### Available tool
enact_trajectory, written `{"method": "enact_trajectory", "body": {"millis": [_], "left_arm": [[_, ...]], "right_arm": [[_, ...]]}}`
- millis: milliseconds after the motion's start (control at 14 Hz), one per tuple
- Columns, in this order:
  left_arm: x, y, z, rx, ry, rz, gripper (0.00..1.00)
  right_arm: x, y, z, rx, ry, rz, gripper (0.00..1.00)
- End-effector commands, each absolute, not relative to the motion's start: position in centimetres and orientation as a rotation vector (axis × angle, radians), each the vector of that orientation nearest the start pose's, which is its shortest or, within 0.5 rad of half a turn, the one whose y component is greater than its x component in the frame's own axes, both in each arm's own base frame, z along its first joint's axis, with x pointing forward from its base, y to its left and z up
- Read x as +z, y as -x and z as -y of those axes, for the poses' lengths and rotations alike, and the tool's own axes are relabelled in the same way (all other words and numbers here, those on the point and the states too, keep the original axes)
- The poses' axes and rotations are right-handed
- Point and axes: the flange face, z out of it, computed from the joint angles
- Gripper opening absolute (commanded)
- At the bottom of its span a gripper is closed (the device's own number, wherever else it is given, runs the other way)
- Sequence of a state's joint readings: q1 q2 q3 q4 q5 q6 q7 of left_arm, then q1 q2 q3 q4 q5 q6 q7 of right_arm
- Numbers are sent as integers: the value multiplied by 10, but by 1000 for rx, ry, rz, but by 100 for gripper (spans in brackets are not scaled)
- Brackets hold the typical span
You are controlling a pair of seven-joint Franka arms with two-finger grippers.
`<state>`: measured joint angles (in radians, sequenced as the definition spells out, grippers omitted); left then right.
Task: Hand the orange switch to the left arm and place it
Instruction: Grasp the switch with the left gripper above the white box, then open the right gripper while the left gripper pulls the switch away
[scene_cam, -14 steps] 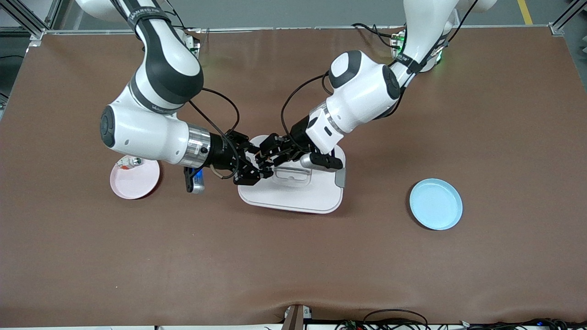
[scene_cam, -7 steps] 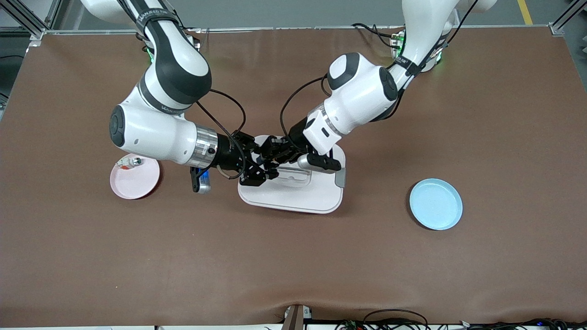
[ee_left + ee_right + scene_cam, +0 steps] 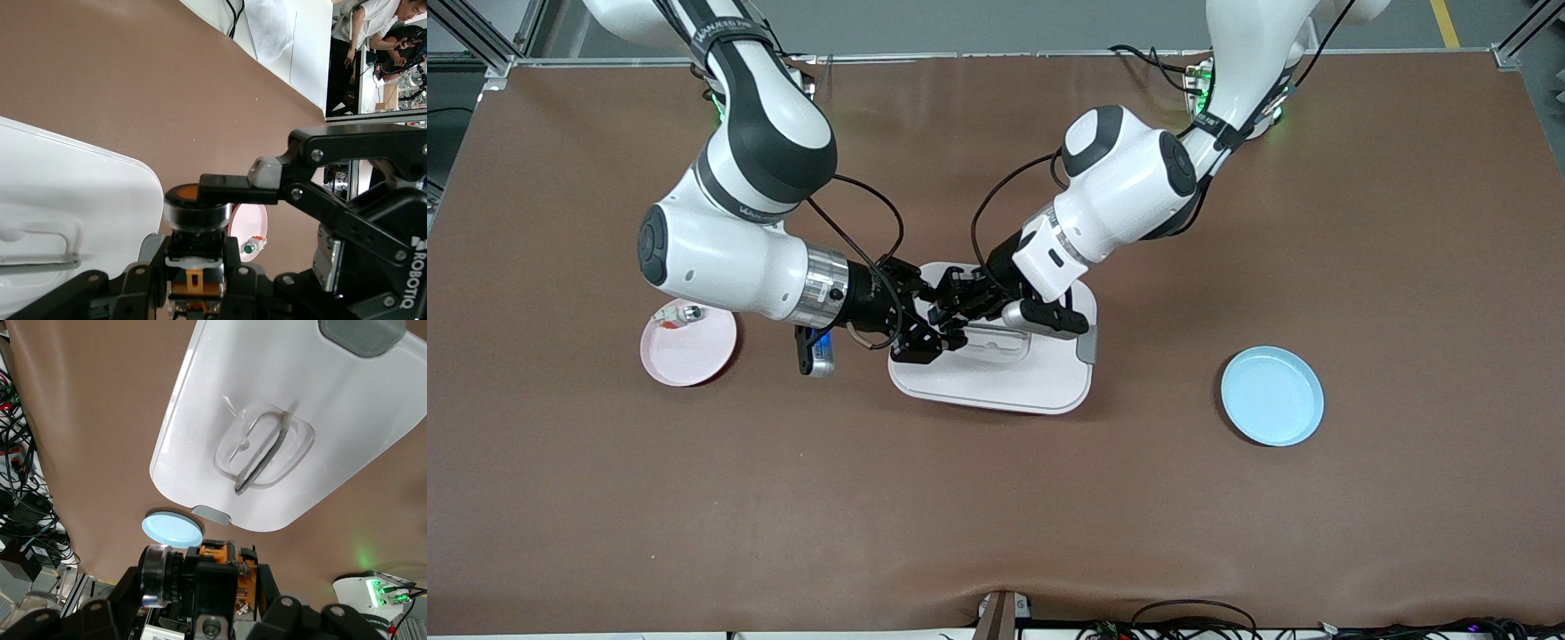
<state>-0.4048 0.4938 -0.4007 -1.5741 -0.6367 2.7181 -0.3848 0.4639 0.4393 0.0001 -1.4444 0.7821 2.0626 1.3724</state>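
The orange switch (image 3: 194, 220) is up in the air over the white box (image 3: 1040, 378), at the box's end toward the right arm's end of the table. My left gripper (image 3: 195, 253) is shut on its orange-and-black body. My right gripper (image 3: 215, 583) is shut on it too; in the left wrist view its finger lies against the orange cap. In the right wrist view the switch (image 3: 160, 577) shows side-on. In the front view the left gripper (image 3: 950, 311) and the right gripper (image 3: 932, 327) meet tip to tip and hide the switch.
A pink plate (image 3: 694, 356) with a small silver-and-white part (image 3: 676, 313) lies toward the right arm's end of the table. A blue plate (image 3: 1272, 396) lies toward the left arm's end. The box has a grey latch (image 3: 1086, 345) and a recessed lid handle (image 3: 263, 450).
The right arm has swung its gripper in toward the left gripper, closing the gap over the box. In the last half second both arms have barely moved.
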Motion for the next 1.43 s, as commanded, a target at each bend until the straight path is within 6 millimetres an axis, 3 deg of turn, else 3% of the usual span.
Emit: {"method": "enact_trajectory", "body": {"millis": [0, 71, 143, 500, 786, 1000, 1357], "left_arm": [[452, -564, 467, 284, -2291, -176, 0], [450, -565, 465, 281, -2305, -167, 0], [449, -570, 459, 275, -2321, -163, 0], [446, -588, 427, 259, -2436, -91, 0], [458, -603, 370, 198, -2669, 49, 0], [463, -608, 339, 157, -2817, 180, 0], [453, -630, 245, 50, -2908, 534, 0]], "right_arm": [[465, -623, -358, 629, 2032, -1462, 15], [465, -622, -359, 629, 2035, -1461, 88], [464, -623, -359, 621, 2042, -1462, 100], [461, -627, -346, 526, 2147, -1436, 100], [462, -628, -326, 427, 2397, -1280, 100], [462, -640, -283, 356, 2548, -1106, 100], [471, -650, -187, 375, 2717, -789, 100]]}}
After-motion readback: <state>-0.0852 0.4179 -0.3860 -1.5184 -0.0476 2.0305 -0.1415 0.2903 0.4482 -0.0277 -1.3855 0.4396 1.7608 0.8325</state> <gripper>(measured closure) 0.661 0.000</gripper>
